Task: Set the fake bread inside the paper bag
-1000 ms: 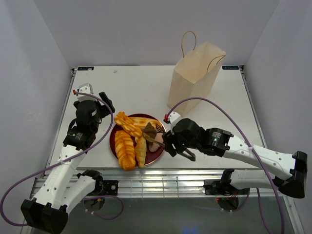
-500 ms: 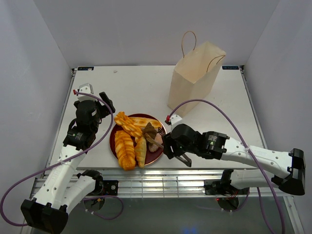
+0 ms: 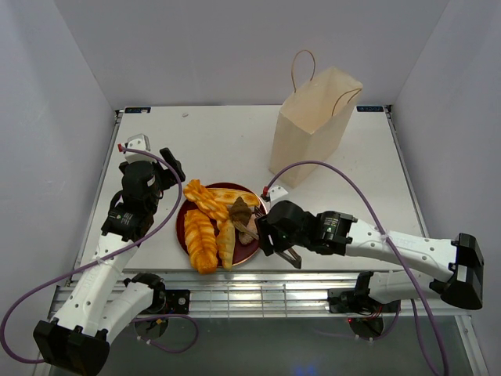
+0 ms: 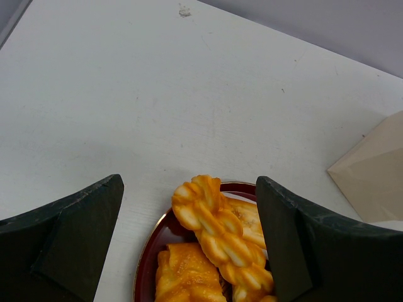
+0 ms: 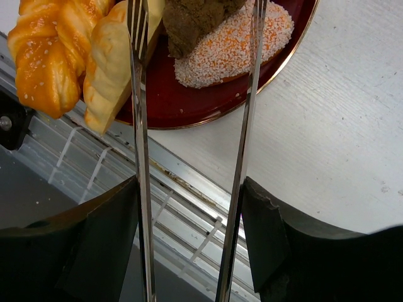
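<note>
The fake bread lies heaped on a dark red plate (image 3: 182,227): glossy braided loaves (image 3: 202,239), a pale roll (image 5: 110,63), a dark brown piece (image 5: 195,22) and a pinkish sprinkled piece (image 5: 233,50). My right gripper (image 5: 191,189) is part open around metal tongs (image 5: 140,126), at the plate's right edge (image 3: 270,235). The tongs' two arms stand apart, their tips on either side of the dark brown piece. The paper bag (image 3: 313,121) stands upright at the back right. My left gripper (image 4: 189,182) hangs open over bare table, beyond the plate's far left rim.
The table's metal front rail (image 5: 189,189) runs just below the plate. A corner of the bag (image 4: 371,176) shows at the right of the left wrist view. White walls close in the table on three sides.
My right arm has sunk a little, keeping the tongs' tips over the dark pieces. The left arm has not moved.
</note>
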### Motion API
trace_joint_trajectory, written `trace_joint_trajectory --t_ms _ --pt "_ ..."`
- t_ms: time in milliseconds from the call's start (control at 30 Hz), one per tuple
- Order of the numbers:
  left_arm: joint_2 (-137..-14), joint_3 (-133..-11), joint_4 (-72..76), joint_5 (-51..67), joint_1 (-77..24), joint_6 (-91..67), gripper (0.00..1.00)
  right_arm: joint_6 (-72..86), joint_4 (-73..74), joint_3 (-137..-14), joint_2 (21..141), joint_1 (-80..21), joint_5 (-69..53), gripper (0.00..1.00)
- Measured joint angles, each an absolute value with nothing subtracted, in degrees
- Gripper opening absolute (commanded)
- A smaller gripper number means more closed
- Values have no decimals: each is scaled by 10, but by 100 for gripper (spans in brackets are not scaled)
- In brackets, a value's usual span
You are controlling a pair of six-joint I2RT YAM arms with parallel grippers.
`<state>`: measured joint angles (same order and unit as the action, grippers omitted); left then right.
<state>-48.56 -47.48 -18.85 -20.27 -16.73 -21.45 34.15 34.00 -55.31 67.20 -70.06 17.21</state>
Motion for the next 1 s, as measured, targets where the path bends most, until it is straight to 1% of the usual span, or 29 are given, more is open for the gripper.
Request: trace_joint_trajectory --t_ms 633,1000 --pt "-486 -475 -189 -200 -167 -214 96 342 314 -553 719 -701 168 68" --pt "-486 -475 -189 -194 -167 -215 96 348 315 -553 719 -701 182 56"
